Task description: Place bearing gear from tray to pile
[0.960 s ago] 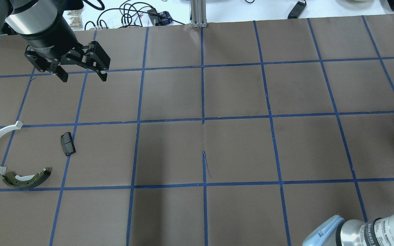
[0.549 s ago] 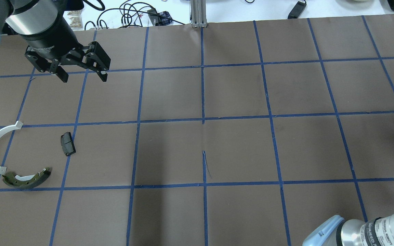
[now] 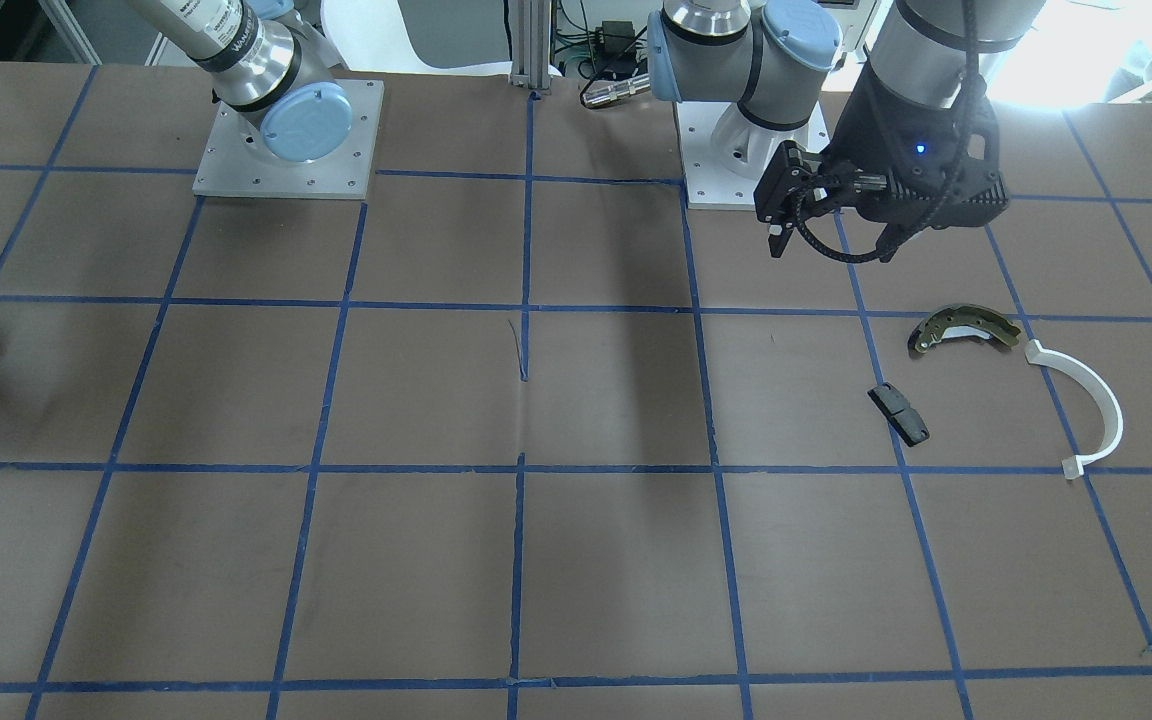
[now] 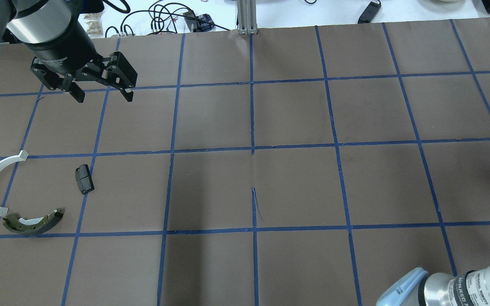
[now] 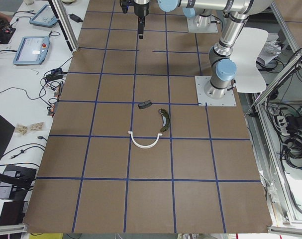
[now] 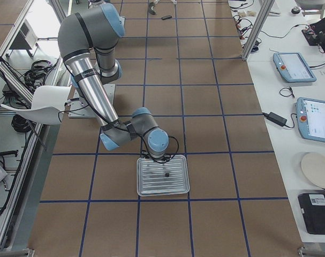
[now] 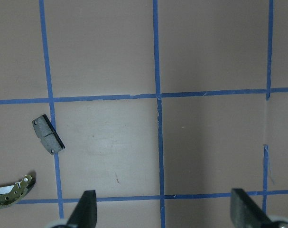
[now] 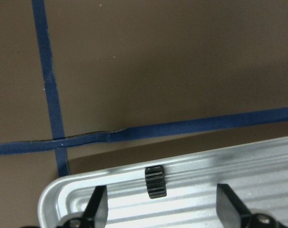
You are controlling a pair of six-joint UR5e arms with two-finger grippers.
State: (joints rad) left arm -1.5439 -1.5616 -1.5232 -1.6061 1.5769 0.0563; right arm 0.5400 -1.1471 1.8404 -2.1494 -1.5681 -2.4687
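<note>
Only the right gripper's moved: left fingers (image 4: 77,94) still hang open on the pile's (image 4: 34,223) far side, right fingers (image 8: 97,203) poised open over the gear (image 8: 155,181) in the tray (image 8: 257,156), pickup not begun

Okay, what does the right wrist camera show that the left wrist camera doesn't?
Only the right wrist view: a pale corner of the tray with the small black bearing gear lying in it, untouched between the fingers of the open right gripper. Only the left wrist view: the black block and one end of the brake shoe, beyond the open left gripper. Both: brown table with blue tape lines.
</note>
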